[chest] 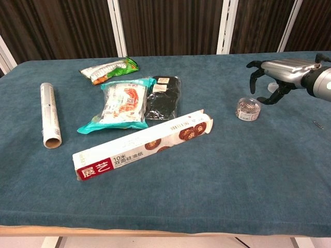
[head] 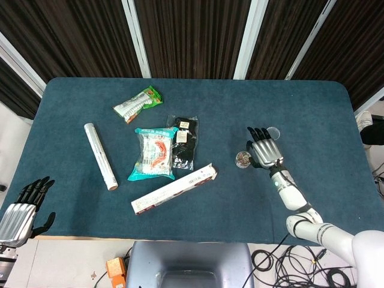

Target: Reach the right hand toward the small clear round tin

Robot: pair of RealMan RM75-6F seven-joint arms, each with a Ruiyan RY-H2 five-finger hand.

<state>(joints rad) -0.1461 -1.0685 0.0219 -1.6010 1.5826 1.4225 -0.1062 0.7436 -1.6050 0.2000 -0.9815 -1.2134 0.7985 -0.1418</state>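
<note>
The small clear round tin (head: 243,159) (chest: 248,109) stands on the blue table right of centre, with small metal bits inside it. My right hand (head: 264,150) (chest: 279,77) hovers just to its right and slightly above it. The fingers are spread and curved downward and hold nothing; they do not touch the tin. Off the table's near left corner hangs my left hand (head: 21,210), fingers apart and empty; only the head view shows it.
A clear round lid (head: 273,131) lies just beyond the right hand. Left of the tin are a long mushroom-printed box (head: 174,188), a black packet (head: 184,143), a teal snack bag (head: 155,153), a green packet (head: 138,104) and a foil roll (head: 100,155).
</note>
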